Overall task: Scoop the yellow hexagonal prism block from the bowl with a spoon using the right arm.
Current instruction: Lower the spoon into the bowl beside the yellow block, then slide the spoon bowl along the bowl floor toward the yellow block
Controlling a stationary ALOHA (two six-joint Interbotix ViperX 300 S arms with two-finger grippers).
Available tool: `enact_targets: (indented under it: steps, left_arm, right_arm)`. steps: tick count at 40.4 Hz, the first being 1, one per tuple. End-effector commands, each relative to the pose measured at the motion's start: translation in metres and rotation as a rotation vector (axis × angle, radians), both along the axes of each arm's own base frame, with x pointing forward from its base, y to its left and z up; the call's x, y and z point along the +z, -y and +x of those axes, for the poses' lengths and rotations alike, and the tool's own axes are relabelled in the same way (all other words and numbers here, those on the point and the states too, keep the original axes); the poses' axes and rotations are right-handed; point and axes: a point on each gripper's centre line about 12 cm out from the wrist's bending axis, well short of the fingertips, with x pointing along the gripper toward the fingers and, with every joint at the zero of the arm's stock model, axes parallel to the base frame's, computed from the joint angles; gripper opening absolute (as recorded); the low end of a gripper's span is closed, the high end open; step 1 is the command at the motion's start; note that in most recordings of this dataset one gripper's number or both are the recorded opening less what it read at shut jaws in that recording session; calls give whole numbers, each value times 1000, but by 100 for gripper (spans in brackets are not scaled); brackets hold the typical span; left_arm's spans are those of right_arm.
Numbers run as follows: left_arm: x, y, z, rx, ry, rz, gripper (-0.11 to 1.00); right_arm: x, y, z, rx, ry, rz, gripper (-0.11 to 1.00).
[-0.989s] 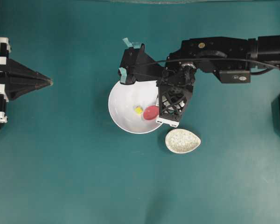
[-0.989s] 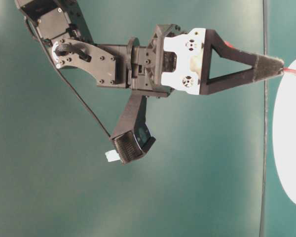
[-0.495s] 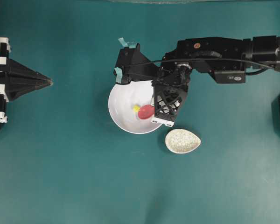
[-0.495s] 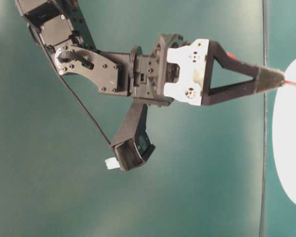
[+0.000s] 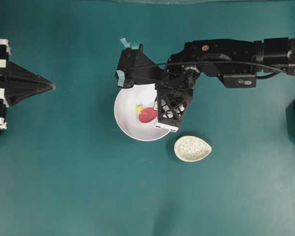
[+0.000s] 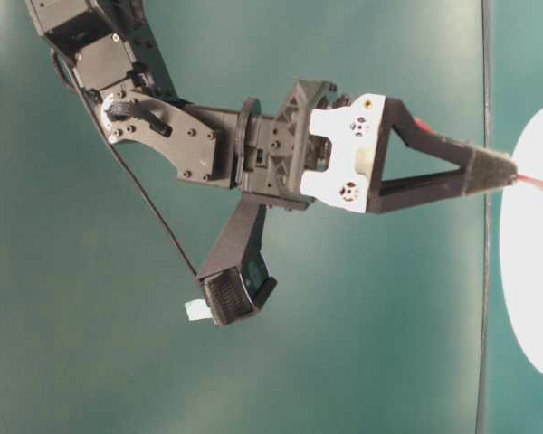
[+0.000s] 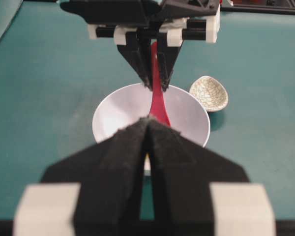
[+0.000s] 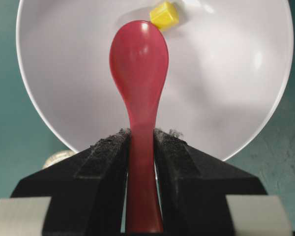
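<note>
A large plain white round bowl (image 5: 129, 120) sits on the teal table. A glossy pink-red spoon (image 8: 139, 98) has its handle clamped between the two black fingers of the right arm's gripper (image 8: 140, 142) and its oval scoop lowered into the bowl. A tiny pale yellow hexagonal prism block (image 8: 164, 15) lies on the bowl's floor, touching the scoop's far tip.

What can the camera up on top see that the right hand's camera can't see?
Only the overhead view shows the left gripper parked far off, the speckled dish whole beside the bowl, and much of the right arm.

Only the right wrist view shows the right gripper pinching the spoon's handle, with the yellow block just beyond the scoop's tip.

Both show the white bowl, the spoon and the block.
</note>
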Motion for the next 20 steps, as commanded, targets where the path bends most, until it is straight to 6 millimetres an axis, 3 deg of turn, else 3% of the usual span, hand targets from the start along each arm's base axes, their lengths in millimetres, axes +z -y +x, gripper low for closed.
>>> enact_targets:
  steps: [1, 12, 20]
  left_arm:
    - [11, -1, 2, 3, 28, 2, -1]
    - [11, -1, 2, 3, 26, 2, -1]
    - [11, -1, 2, 3, 26, 2, -1]
  right_arm:
    - [15, 1, 6, -2, 61, -12, 24]
    - [21, 3, 14, -10, 117, -27, 24]
    - [40, 8, 19, -6, 175, -74, 24]
